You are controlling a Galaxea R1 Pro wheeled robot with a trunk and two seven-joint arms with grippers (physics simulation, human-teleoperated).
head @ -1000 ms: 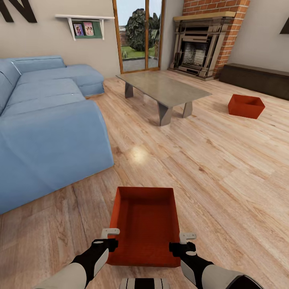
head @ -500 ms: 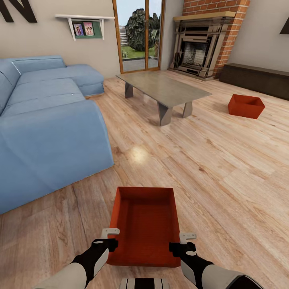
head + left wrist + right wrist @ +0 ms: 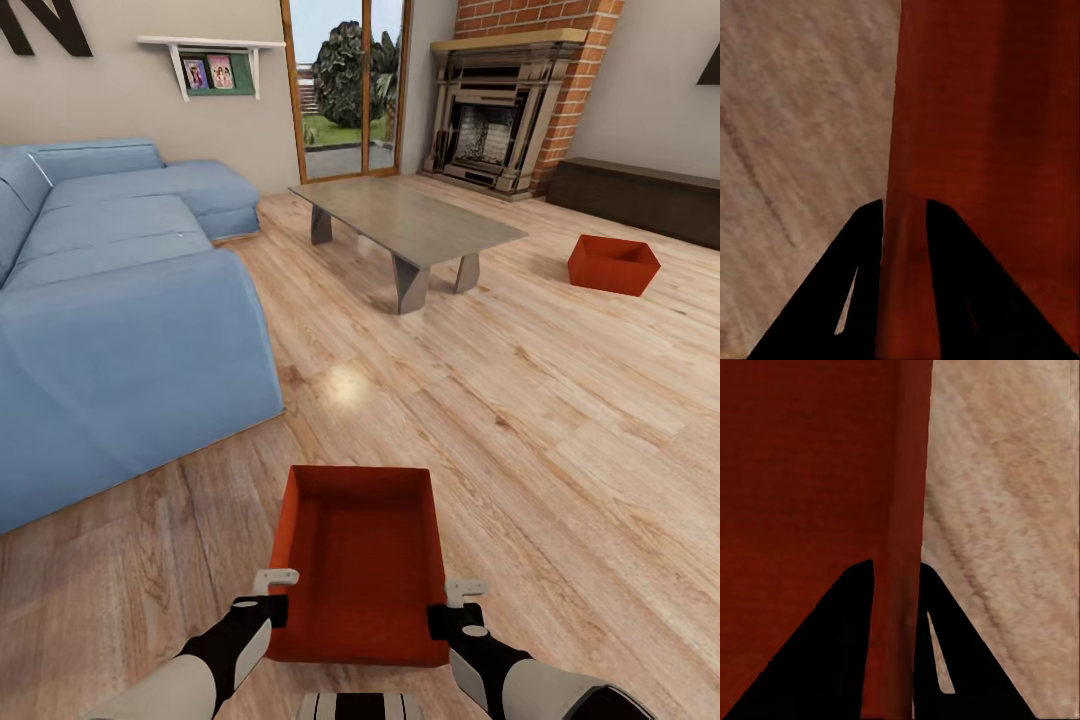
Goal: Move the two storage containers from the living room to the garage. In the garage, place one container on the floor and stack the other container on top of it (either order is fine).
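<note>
One red-orange storage container sits on the light wood living room floor right in front of me. My left gripper is shut on its left wall, and the left wrist view shows that wall pinched between the dark fingers. My right gripper is shut on the right wall; in the right wrist view the rim runs between its fingers. The second storage container stands far off at the right, near the dark low bench.
A large blue sofa fills the left side. A grey low table stands ahead, with the brick fireplace and a glass door behind it. A dark low bench lines the right wall. Open wood floor lies to the right.
Both grippers have drawn in slightly against the near container's side walls, the right one more visibly. The camera and the far container have not moved.
</note>
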